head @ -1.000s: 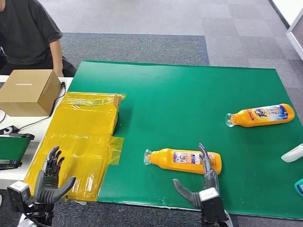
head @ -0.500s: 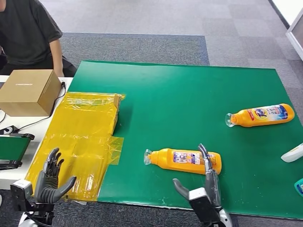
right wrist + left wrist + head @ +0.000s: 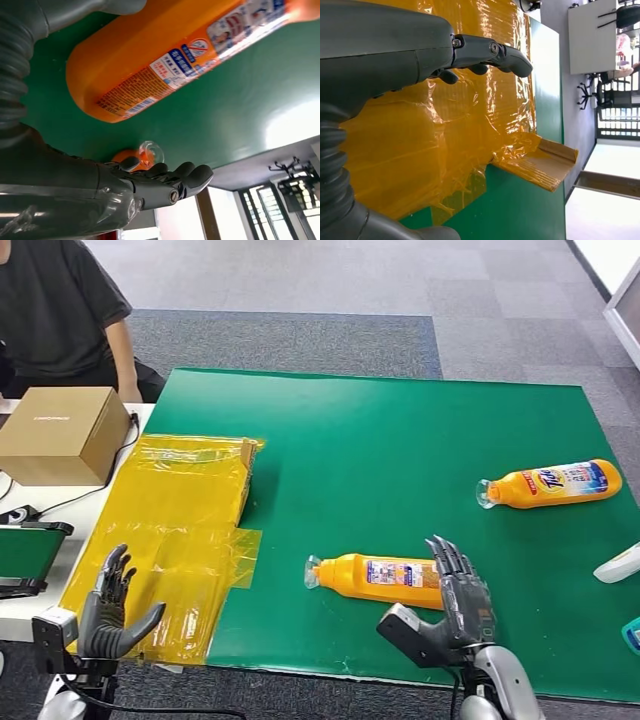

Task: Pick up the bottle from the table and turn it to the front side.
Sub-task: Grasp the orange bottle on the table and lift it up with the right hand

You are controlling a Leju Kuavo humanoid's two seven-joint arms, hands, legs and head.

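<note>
An orange bottle (image 3: 377, 578) with a clear cap lies on its side near the front of the green mat (image 3: 362, 460), its cap pointing left. My right hand (image 3: 456, 605) hovers open over the bottle's base end, fingers spread above it and thumb toward the mat's front edge. In the right wrist view the bottle (image 3: 166, 65) lies close before the right hand (image 3: 151, 182), label side showing. A second orange bottle (image 3: 555, 483) lies further right on the mat. My left hand (image 3: 109, 615) is open over the yellow plastic sheet (image 3: 173, 540).
A cardboard box (image 3: 64, 432) sits at the left, with a seated person (image 3: 60, 310) in a dark shirt behind it. Pale objects (image 3: 619, 565) lie at the mat's right edge. The yellow sheet's raised flap (image 3: 542, 162) borders the mat.
My right hand has moved forward and turned over the bottle's base end, its fingers now spread above it. The bottle has not moved. My left hand has shifted slightly.
</note>
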